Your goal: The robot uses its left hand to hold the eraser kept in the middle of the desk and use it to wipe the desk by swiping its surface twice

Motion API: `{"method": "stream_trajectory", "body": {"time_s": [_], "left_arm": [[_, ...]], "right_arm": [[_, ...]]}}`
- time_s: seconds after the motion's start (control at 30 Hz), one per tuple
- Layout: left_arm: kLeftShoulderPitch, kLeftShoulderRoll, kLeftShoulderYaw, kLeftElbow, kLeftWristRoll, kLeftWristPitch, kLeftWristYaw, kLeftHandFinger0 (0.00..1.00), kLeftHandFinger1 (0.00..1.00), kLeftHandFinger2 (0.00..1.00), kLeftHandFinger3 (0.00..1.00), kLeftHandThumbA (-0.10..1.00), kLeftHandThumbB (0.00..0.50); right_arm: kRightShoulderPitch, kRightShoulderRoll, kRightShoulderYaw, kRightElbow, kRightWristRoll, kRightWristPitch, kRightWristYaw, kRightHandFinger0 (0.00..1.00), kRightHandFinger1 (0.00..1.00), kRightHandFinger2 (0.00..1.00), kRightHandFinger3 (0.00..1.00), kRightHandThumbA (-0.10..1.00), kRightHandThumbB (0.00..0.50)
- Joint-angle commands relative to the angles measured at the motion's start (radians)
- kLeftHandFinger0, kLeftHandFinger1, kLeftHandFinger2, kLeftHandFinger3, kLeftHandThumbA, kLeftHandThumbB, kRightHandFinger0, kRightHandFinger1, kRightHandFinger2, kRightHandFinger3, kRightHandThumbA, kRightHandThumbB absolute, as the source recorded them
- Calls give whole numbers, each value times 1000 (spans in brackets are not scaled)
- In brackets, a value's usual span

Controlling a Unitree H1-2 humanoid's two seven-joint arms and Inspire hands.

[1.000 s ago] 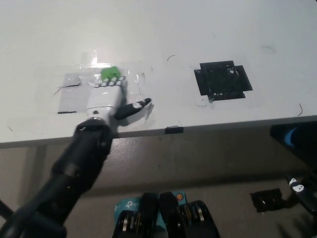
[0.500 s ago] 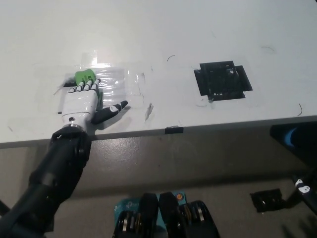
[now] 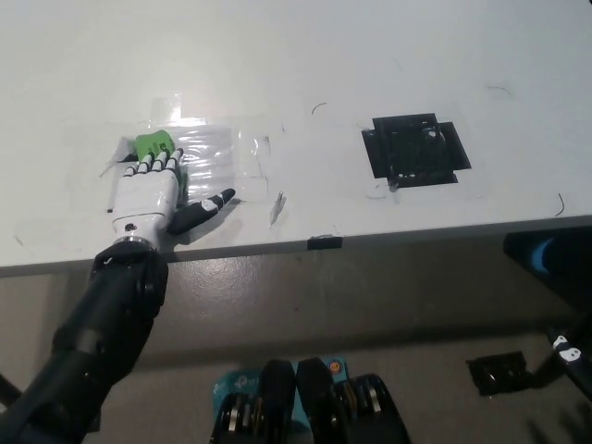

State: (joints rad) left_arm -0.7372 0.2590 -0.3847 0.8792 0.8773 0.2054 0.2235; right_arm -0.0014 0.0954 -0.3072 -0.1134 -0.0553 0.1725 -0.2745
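Note:
My white left hand lies on the white desk near its front left, fingers curled over a green eraser. The eraser shows just beyond the fingertips, resting on a clear taped plastic sheet. The dark thumb sticks out to the right, flat on the desk. My black right hand is barely visible at the lower right edge, in front of the desk.
A black taped square marks the desk to the right of centre. Thin pen marks are scattered over the surface. The desk's front edge runs just below my left hand. A blue-black object sits beneath the desk at the right.
My left hand has slid the eraser leftward across the plastic sheet, from near the sheet's middle to its left end. Most of the move came earlier; the last half second added a little.

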Motion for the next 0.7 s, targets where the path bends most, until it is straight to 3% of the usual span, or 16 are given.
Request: {"method": "stream_trajectory", "body": {"time_s": [0.0, 0.2, 0.27, 0.3, 0.43, 0.47, 0.5, 0.67], "left_arm": [[186, 20, -1, 43, -102, 71, -234, 1000, 1000, 1000, 1000, 1000, 488], [81, 58, -35, -54, -51, 5, -189, 1000, 1000, 1000, 1000, 1000, 439], [32, 75, -17, -85, -54, -22, -128, 1000, 1000, 1000, 1000, 1000, 482], [10, 88, -19, -134, -51, 3, -169, 1000, 1000, 1000, 1000, 1000, 431], [-88, 135, 1, -249, -37, 30, -210, 1000, 1000, 1000, 1000, 1000, 424], [-116, 155, 1, -288, -36, 47, -265, 1000, 1000, 1000, 1000, 1000, 363], [-128, 162, 2, -299, -35, 53, -280, 1000, 1000, 1000, 1000, 1000, 357], [-187, 188, 6, -301, -30, 47, -280, 1000, 1000, 1000, 1000, 1000, 437]], "right_arm": [[2, -3, -2, -47, 18, -36, -9, 694, 722, 877, 889, 1000, 72], [14, -5, 0, -56, 8, -23, -10, 684, 719, 896, 911, 1000, 89], [13, -2, -4, -51, 23, -26, -7, 690, 731, 891, 903, 1000, 97], [14, -2, -4, -52, 27, -31, -5, 685, 732, 897, 902, 1000, 94], [21, 0, 0, -60, 26, -13, -3, 679, 729, 901, 897, 1000, 80], [23, -1, 2, -61, 27, -14, -1, 679, 727, 900, 898, 1000, 84], [24, -1, 2, -61, 29, -13, 0, 679, 726, 901, 901, 1000, 85], [30, -7, 6, -62, 19, 1, -2, 707, 716, 899, 899, 1000, 94]]}}
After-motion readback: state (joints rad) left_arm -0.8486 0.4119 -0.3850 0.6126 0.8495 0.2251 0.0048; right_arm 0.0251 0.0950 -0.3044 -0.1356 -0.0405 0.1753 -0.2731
